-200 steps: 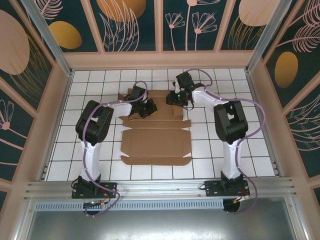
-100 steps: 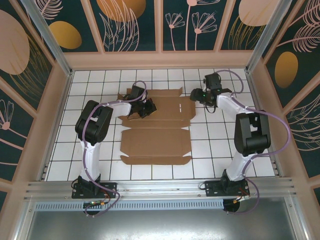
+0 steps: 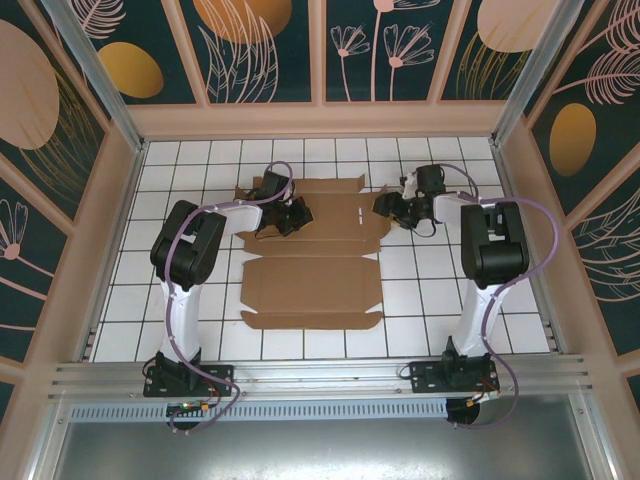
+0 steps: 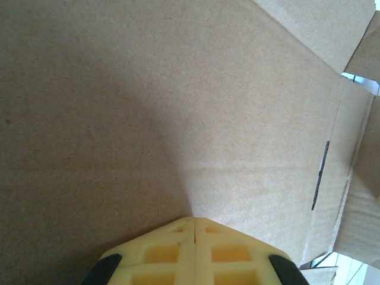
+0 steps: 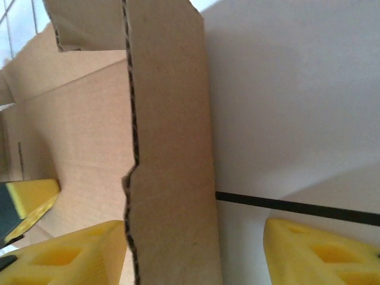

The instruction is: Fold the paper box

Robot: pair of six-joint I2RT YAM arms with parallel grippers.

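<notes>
Paper box (image 3: 312, 285) side flap (image 5: 172, 148) between spread fingers of right hand (image 5: 199, 252).

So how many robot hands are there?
2. The left hand is shut, on the far left part of the paper box. The right hand is open at the box's far right edge, with a raised flap between its fingers.

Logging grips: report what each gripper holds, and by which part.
Nothing is clamped. The right gripper stands open astride a raised end flap of the plain brown cardboard box sheet; the shut left gripper only presses its panel.
</notes>
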